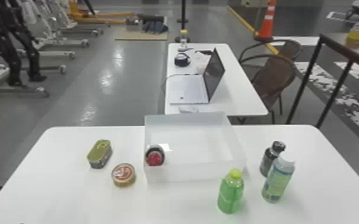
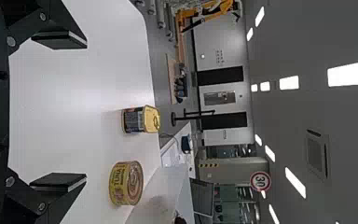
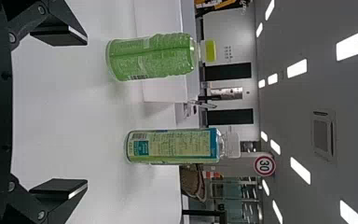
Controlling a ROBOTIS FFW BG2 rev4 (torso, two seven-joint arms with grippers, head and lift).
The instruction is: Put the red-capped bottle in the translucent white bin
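Observation:
The translucent white bin stands at the middle of the white table's far side. Inside its left front part is the red-capped bottle, seen from above, dark around the red cap; its lower part is blurred behind the bin wall. In the left wrist view, my left gripper is open with nothing between its fingers, and the bin lies to the right of the cans. My right gripper is open and empty too, short of two bottles in the right wrist view.
Left of the bin are a rectangular can and a round tuna can. A green bottle stands at the bin's right front; farther right are a white-capped bottle and a dark bottle. Behind, a second table holds a laptop.

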